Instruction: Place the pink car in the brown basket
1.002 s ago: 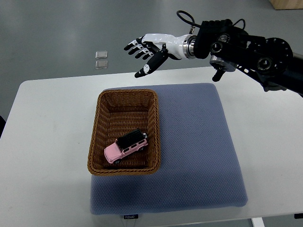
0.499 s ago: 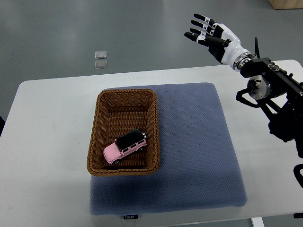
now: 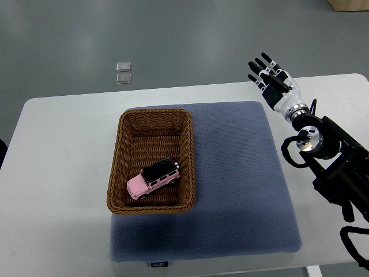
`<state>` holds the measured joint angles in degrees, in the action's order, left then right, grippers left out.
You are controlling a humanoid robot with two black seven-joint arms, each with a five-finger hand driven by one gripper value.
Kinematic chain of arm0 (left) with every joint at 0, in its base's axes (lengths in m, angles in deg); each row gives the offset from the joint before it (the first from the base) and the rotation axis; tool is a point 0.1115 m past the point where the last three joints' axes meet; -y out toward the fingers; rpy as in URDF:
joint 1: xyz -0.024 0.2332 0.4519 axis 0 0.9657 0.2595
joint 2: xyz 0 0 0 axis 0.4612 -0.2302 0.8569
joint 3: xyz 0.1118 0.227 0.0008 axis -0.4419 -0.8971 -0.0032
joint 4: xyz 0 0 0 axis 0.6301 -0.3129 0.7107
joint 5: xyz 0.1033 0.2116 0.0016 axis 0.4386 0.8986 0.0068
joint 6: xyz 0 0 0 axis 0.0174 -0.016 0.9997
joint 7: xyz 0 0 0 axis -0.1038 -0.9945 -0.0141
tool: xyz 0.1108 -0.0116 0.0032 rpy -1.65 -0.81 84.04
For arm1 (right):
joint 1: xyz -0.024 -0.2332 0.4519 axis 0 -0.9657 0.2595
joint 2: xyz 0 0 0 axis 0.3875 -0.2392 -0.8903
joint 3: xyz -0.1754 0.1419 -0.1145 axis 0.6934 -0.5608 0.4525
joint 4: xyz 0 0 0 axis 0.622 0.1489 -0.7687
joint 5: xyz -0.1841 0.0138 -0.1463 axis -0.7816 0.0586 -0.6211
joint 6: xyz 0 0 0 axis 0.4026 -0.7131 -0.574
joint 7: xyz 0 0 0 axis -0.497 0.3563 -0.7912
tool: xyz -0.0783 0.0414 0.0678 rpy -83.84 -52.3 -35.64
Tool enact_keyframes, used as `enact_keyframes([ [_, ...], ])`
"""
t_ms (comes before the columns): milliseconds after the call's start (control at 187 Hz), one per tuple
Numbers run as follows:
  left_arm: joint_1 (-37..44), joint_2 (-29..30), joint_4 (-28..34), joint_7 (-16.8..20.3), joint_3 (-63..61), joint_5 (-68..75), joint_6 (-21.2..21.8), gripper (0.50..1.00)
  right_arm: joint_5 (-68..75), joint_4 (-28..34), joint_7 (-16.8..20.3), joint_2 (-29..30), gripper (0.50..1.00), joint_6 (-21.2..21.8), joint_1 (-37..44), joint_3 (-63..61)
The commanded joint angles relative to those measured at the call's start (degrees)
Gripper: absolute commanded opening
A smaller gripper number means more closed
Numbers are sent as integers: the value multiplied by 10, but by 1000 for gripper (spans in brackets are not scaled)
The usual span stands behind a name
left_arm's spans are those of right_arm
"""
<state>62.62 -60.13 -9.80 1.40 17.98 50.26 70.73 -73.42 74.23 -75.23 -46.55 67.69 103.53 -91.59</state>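
Landmark: brown basket, woven, rectangular, sits on left part of blue-grey mat.
Pink car: pink car lies inside basket, toward its near end, on the basket floor; black roof up, body angled, nose pointing to basket's near-left corner. Not touching any hand.
Right hand: right hand well to the right of basket and beyond its far rim, over far-right corner of mat / table edge. Fingers spread apart & straight, pointing away from robot, holding nothing. White palm shell, black finger segments w/ white bands at joints.
Right arm: black forearm comes in from right edge, runs diag. up to wrist, right of basket, cables visible near wrist joint.
Mat: under basket, extends mostly to basket's right & near side; small label on near edge, below basket.
Table: white table under mat, bare strip left of basket.
Floor bits: two small clear squares on grey floor beyond basket's far-left corner, off the table.
Box: tan corner of sth at top right, far from basket; can't tell what.
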Motion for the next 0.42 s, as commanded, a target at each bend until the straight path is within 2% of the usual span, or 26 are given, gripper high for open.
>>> enact_keyframes([
  [0,0,0,0,0,0,0,0,1000,2,-27,-23,0,897,-5,6,0],
  [150,0,0,0,0,0,0,0,1000,3,-47,-32,0,897,-23,7,0],
  [418,0,0,0,0,0,0,0,1000,3,-46,-34,1,897,-26,7,3],
])
